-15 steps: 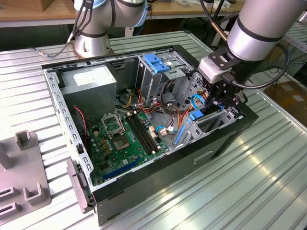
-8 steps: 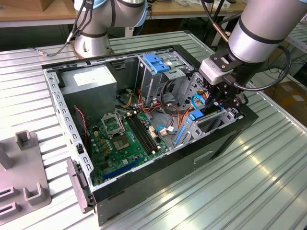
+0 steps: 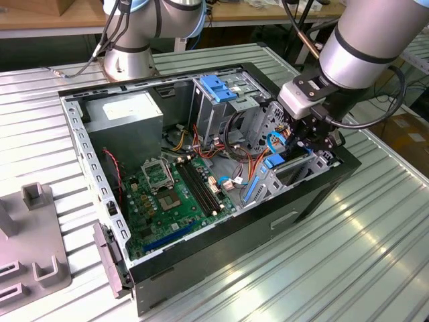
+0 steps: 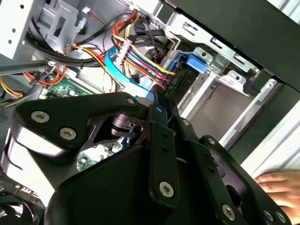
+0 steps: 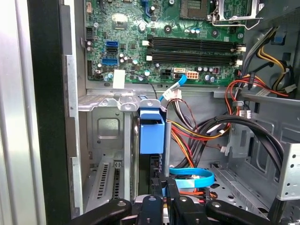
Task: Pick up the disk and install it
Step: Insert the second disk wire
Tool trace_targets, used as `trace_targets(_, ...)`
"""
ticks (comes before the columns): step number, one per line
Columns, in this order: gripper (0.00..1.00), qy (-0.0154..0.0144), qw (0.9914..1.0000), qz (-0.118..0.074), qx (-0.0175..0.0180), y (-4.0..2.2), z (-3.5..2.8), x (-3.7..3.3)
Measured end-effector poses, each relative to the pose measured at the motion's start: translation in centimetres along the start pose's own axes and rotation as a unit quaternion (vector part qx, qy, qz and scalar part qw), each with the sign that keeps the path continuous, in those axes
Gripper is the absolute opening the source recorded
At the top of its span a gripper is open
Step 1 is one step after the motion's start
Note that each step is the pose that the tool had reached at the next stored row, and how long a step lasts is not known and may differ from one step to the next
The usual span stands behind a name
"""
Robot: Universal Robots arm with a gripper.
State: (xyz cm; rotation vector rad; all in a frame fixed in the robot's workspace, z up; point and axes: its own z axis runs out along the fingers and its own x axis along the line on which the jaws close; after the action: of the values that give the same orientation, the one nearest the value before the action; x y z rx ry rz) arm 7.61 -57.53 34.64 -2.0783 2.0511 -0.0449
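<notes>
Where the arm stands: arm (image 3: 375,40) comes in from 1 o'clock in the exterior view and dips into the open computer case (image 3: 221,255); that case lies on its side on the ribbed metal tabletop (image 3: 348,255)
End effector: at the 3 o'clock end of the case in the exterior view (image 3: 315,137), down at the drive bay; in the first wrist view (image 5: 164,185) its black fingers sit close together, clamped on the dark edge of the disk
Disk: standing on edge in the bay slot, its bright blue carrier (image 5: 152,133) against the bay's metal rail; in the exterior view the blue frame (image 3: 273,161) shows just at 7 o'clock of the end effector
Motherboard: green board (image 3: 171,194) on the case floor, toward 8 o'clock from the bay
Cables: a thin blue cable (image 5: 192,176) loops just beside the fingers; red, yellow and black wires run near it
Cage clip: lighter blue clip (image 3: 218,87) atop the tall metal cage, at 12 o'clock of the case
Grey fixture: (image 3: 33,248) on the tabletop at 8 o'clock, well apart from the case
</notes>
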Motion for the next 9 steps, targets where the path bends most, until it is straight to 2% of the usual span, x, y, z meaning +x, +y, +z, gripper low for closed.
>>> trace_targets(1, 0.16, -0.0014, 1.00000, 0.000, 0.0001, 0.00, 0.00, 0.00)
trace_targets(9, 0.16, -0.0014, 1.00000, 0.000, 0.0000, 0.00, -0.02, 0.31)
